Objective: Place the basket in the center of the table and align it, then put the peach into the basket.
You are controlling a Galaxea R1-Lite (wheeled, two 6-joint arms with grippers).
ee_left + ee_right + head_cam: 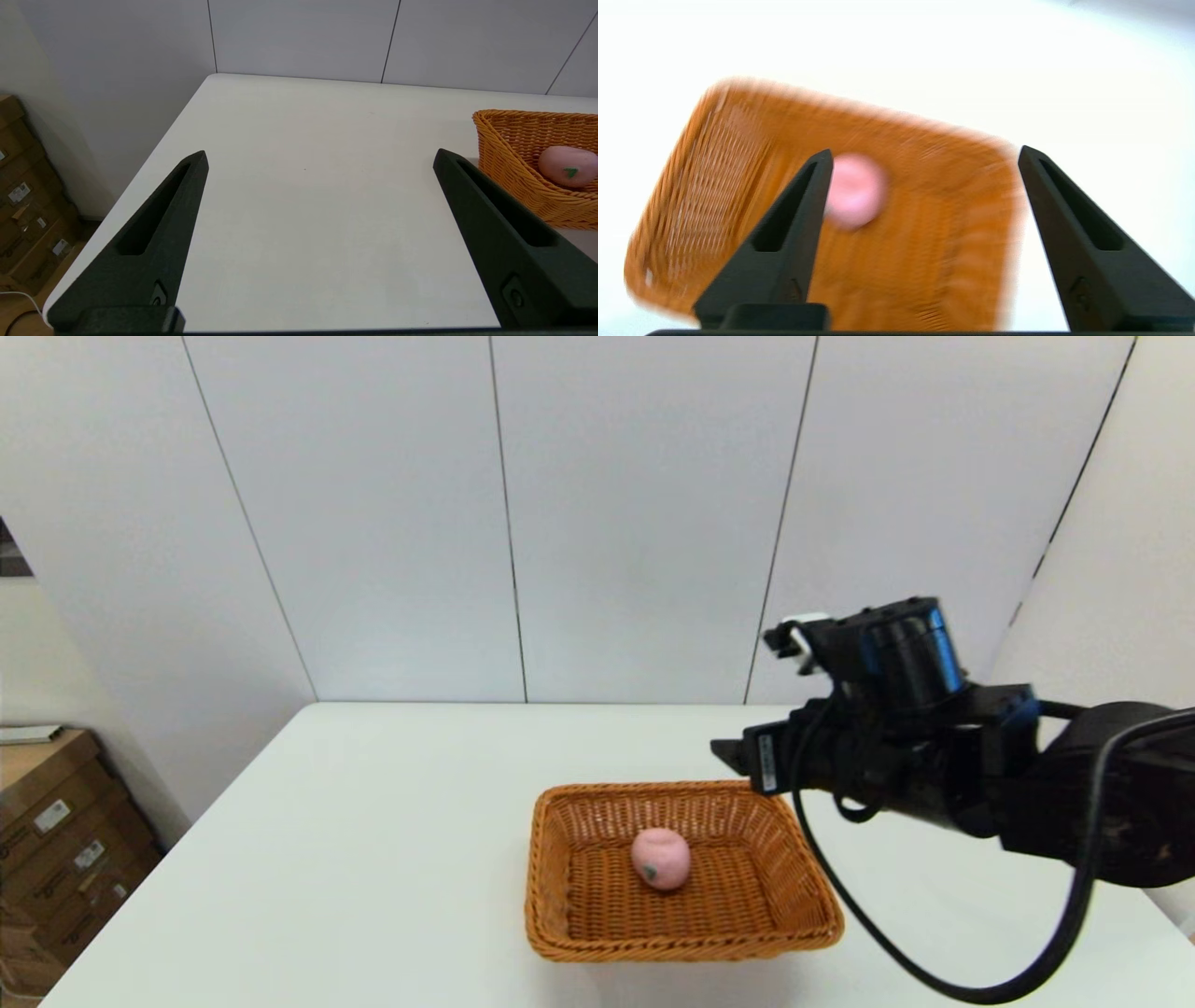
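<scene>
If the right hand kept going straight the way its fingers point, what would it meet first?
Probably the basket. The right hand is open and empty above it, and its wrist view looks down into the weave beside the peach. Depth is unclear, so floor or rim could come first.

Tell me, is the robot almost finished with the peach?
Yes. The peach already lies inside the basket, which sits on the table. The right pincer is open and empty above the basket. The left pincer waits open at the side. Nothing looks left.
</scene>
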